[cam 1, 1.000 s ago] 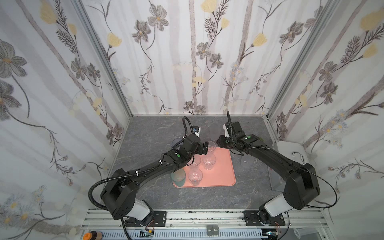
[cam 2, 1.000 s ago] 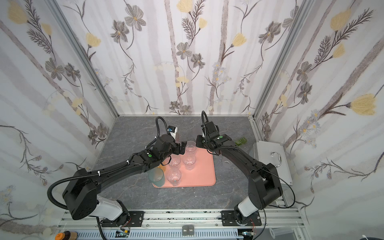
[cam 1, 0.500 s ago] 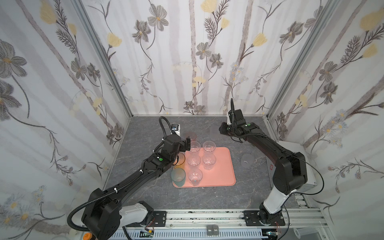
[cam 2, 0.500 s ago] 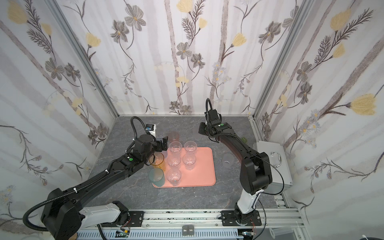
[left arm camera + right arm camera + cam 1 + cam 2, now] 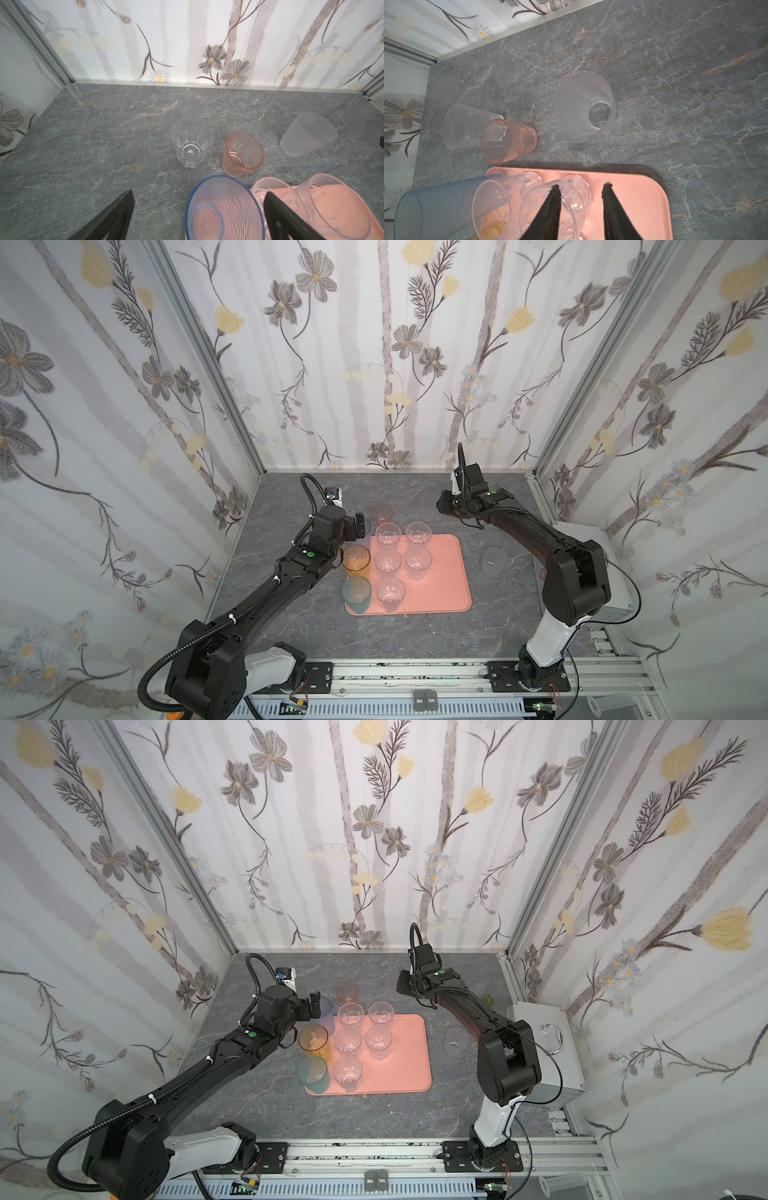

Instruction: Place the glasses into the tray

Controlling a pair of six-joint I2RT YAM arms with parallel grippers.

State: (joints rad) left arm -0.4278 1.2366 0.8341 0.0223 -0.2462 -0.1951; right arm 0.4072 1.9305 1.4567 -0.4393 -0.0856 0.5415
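A salmon-pink tray (image 5: 444, 572) is seen at the centre of both top views on a grey marbled table (image 5: 415, 635). Five clear glasses (image 5: 387, 562) are stood upright around its middle in two columns. An amber glass (image 5: 356, 560) and a teal glass (image 5: 356, 592) are lined along its left edge, and a blue glass (image 5: 224, 207) is placed at its upper-left corner.

The left gripper (image 5: 360, 524), left of centre in the frame, is held just beside the blue glass with its jaws spread wide. In the left wrist view the glass is framed between the two black fingers (image 5: 116, 218); whether either touches it cannot be told, and nothing is gripped.

Four glasses are left off the tray. A pink glass (image 5: 382, 513) is seen just above its top edge, with a clear faceted glass (image 5: 192, 143) just beside it. A frosted glass (image 5: 494, 562) is stood to the tray's right, and a second frosted glass (image 5: 584, 104) nearer the back wall.

The right gripper (image 5: 442, 506), right of centre and above the tray's top edge in the frame, is shown near that second frosted glass. Its jaws are parted a little and nothing is held between them. A grey metal box (image 5: 565, 1073) is seen at the table's right edge.
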